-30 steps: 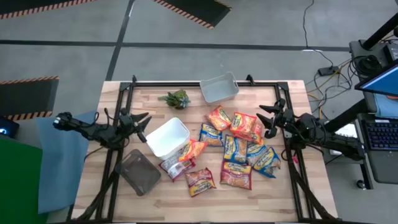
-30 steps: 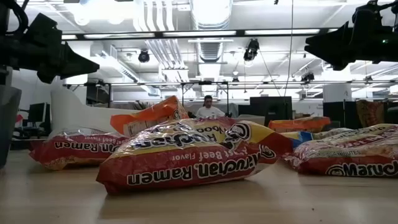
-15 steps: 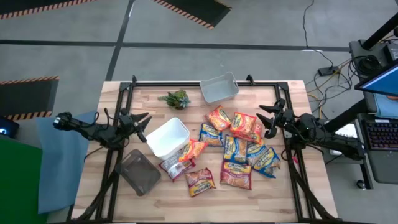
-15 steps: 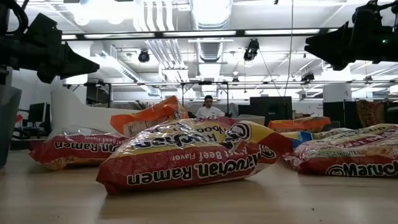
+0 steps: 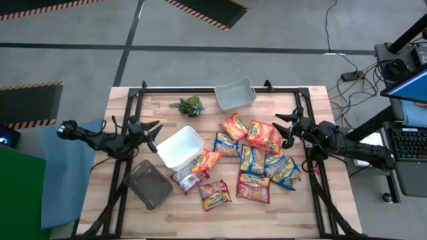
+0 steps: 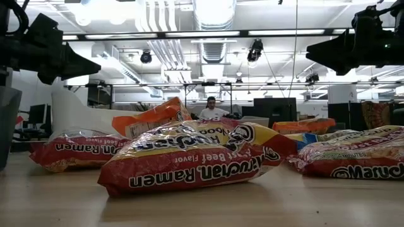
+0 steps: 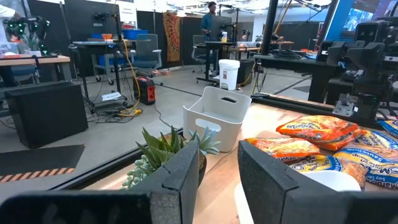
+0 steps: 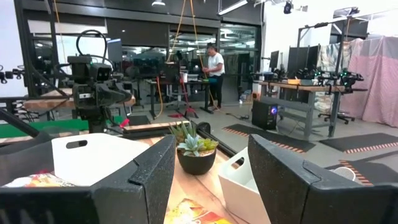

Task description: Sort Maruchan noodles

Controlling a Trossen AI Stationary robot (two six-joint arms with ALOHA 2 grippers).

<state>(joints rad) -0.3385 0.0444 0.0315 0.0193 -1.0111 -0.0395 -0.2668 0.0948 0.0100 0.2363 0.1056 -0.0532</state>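
Several Maruchan noodle packets (image 5: 257, 157) lie flat and overlapping on the table's right half, orange-red, blue-yellow and dark red. One orange packet (image 5: 208, 160) leans against the white tub. Dark red packets (image 5: 215, 195) lie nearer the near edge, and one (image 6: 196, 161) fills the low view. My left gripper (image 5: 155, 131) hovers open at the table's left, beside the white tub. My right gripper (image 5: 283, 128) hovers open just right of the pile, above the table. In the wrist views, the left gripper (image 7: 217, 149) (image 8: 211, 155) shows a narrow gap between its fingers, the right a moderate one.
A white tub (image 5: 179, 147) stands left of the pile, a grey tub (image 5: 235, 95) at the far edge and a clear tub (image 5: 150, 183) near the left near corner. A small green plant (image 5: 188, 105) sits by the far edge. A person stands in the room beyond.
My right gripper has crept slightly toward the table's left, closer to the pile, and stayed open. The packets and tubs have kept their places.
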